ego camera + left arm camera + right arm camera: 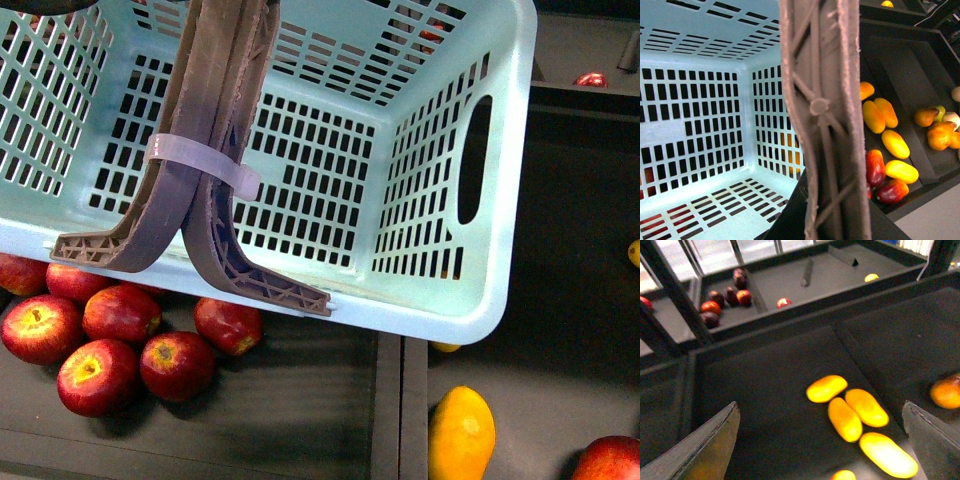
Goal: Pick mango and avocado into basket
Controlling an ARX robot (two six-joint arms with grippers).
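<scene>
My right end effector (819, 407) hangs with its fingers spread wide and nothing between them, over yellow mangoes (845, 418) on a dark tray (765, 390). My left end effector is closed on the basket's handle. A handle (822, 115) fills its wrist camera. The basket (500, 200) looks empty. The mango (875, 167), yellow all over, lies in the tray right of the basket, beside other yellow ones. Its long axis seems to run up the tray, though that is hard to judge. I reckon the right arm is nearer. I cannot pick out the avocado.
</scene>
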